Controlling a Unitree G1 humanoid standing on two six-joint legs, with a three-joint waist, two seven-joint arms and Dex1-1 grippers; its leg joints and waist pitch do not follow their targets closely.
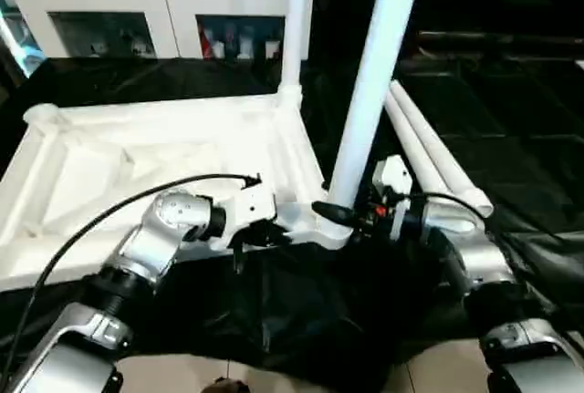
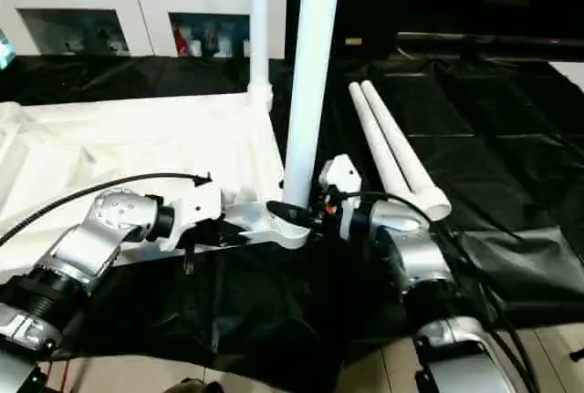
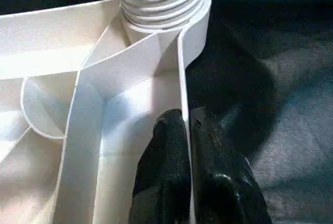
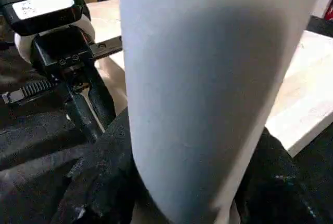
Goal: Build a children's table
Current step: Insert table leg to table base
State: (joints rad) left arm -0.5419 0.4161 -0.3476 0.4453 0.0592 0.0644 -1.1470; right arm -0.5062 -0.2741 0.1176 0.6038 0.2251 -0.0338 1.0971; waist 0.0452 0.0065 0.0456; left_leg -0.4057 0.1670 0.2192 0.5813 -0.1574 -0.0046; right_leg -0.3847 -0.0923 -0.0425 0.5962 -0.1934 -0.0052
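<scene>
Left gripper [image 1: 258,236], jaws pinched shut on the near rim of the upturned white tabletop [image 1: 109,165], steadies it beside the near corner socket, where the right gripper [image 1: 351,215], jaws clasping it, holds the white tapered leg [image 1: 370,92] upright, threads still showing.

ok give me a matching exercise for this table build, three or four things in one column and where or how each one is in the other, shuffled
Things:
1. left end effector
2. right end effector
3. two spare legs
4. far leg

States:
A. lying side by side on the black sheet
B. closed on the tabletop's rim wall
C. upright in the far corner socket
D. gripping the near leg just above its socket

Pairs: 1-B, 2-D, 3-A, 4-C
</scene>
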